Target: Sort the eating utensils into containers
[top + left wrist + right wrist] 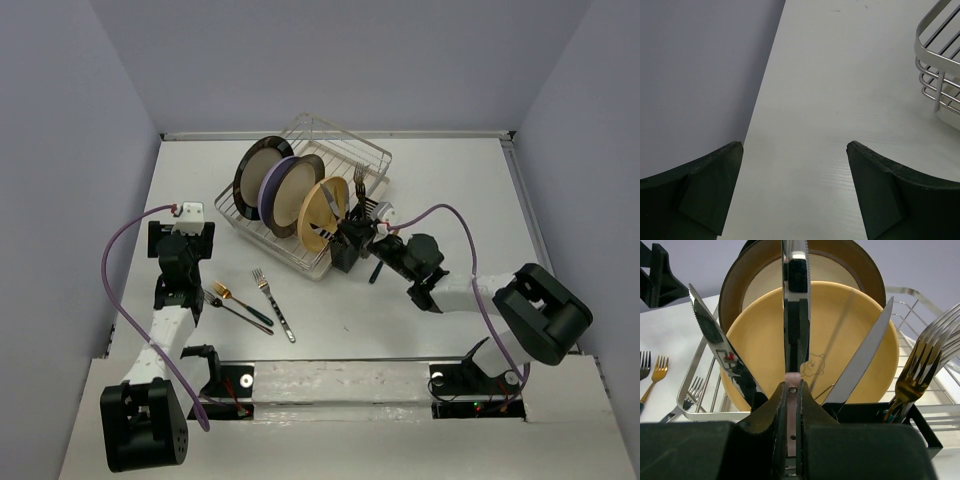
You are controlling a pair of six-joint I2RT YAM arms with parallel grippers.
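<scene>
My right gripper [792, 390] is shut on a table knife [796, 290] at its pinkish handle, blade pointing up. It is held at the black slotted cutlery holder [922, 427], which shows in the top view [347, 248] at the rack's front corner. Two more knives [720, 345] [865, 360] lean out of the holder, and several silver and gold forks [920, 365] stand in its right part. Three forks lie loose on the table: a gold one [222, 291], a silver one [272, 303] and a dark-handled one [240, 310]. My left gripper [795, 145] is open and empty over bare table.
The silver wire dish rack [330, 160] holds four upright plates; the yellow one [850, 325] stands right behind the holder. The rack's corner [940, 75] shows at the right of the left wrist view. The grey side wall [700, 75] is close on the left.
</scene>
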